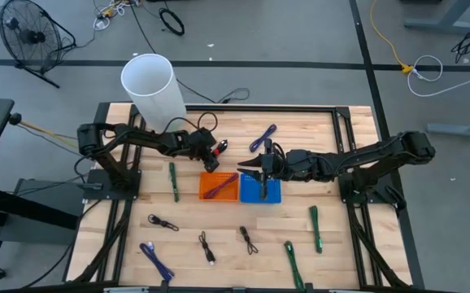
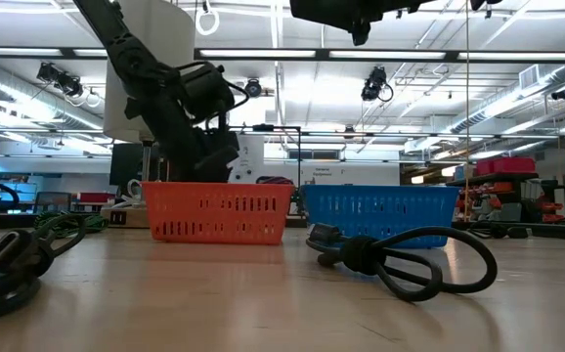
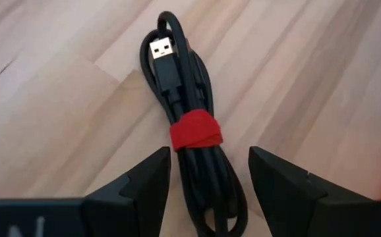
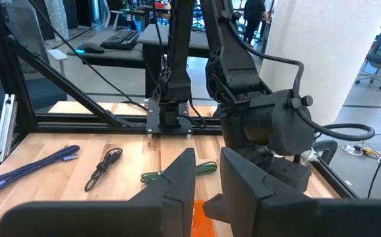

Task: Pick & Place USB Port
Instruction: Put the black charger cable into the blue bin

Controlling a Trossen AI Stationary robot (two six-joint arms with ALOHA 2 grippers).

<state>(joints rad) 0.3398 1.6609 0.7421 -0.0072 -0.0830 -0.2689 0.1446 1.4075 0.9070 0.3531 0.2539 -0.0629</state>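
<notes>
A black USB cable bundle (image 3: 194,131), bound by a red tie (image 3: 196,130), lies flat on the wooden table, just beyond the orange basket (image 1: 219,186). My left gripper (image 3: 209,174) is open and low over it, with one finger on each side of the bundle's lower loops, and I see no touch. The bundle's USB plug (image 3: 162,48) points away from the gripper. My right gripper (image 4: 207,178) hovers above the blue basket (image 1: 261,190) with its fingers a little apart and nothing between them. A purple cable lies in the orange basket.
Loose cable bundles are spread over the table: green ones (image 1: 173,181) (image 1: 315,228) (image 1: 292,256), black ones (image 1: 163,221) (image 1: 206,244) (image 1: 247,238), and blue-purple ones (image 1: 158,259) (image 1: 263,138). A white cylinder (image 1: 150,85) stands at the far left. The two baskets sit side by side mid-table.
</notes>
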